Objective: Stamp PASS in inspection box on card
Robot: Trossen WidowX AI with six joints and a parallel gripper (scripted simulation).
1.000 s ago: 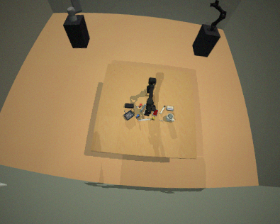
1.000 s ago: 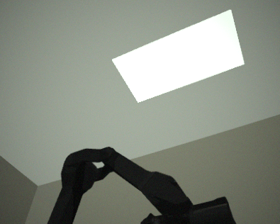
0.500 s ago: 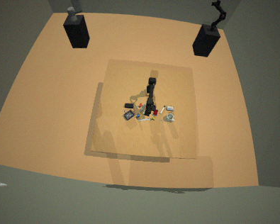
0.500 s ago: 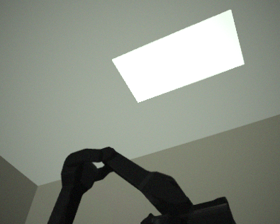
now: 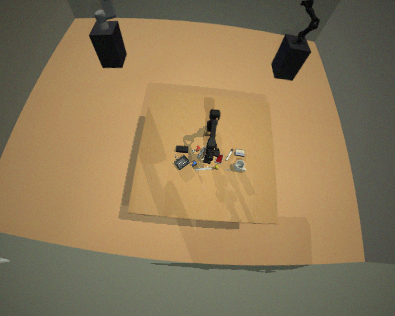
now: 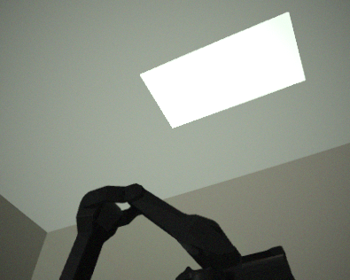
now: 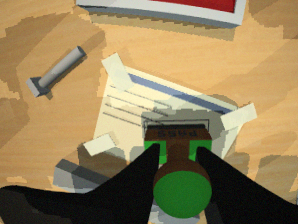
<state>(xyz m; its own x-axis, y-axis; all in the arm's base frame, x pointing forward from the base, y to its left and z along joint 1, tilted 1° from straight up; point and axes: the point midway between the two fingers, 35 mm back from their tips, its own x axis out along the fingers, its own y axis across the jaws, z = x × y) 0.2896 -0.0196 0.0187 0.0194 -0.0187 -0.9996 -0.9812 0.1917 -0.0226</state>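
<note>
One PASS stamp (image 7: 178, 155), brown body with green round knob and green side patches, at the lower edge of the inspection box (image 7: 201, 123), toward five o'clock on the card (image 7: 131, 111) in the wrist view; its base overlaps the box's outline; whether it touches the paper cannot be told. One end effector (image 7: 177, 151), black, its two fingers closed on the stamp from either side. One card, pale, with a blue band and dark ruled lines; pale tape strips (image 7: 116, 71) (image 7: 239, 116) (image 7: 100, 144) at its eleven, three and eight o'clock. One grey bolt-like piece (image 7: 61, 68), lying at ten o'clock of the card; one white-edged tray with a red face (image 7: 195, 4), at twelve o'clock, apart from the card; one grey block (image 7: 80, 176), at seven o'clock, partly behind a finger; all on the wooden worktop (image 5: 187, 200) (image 7: 30, 130). One white mug (image 5: 239, 165), at four o'clock of the arm (image 5: 213, 131) (image 6: 166, 217) in the top view.
</note>
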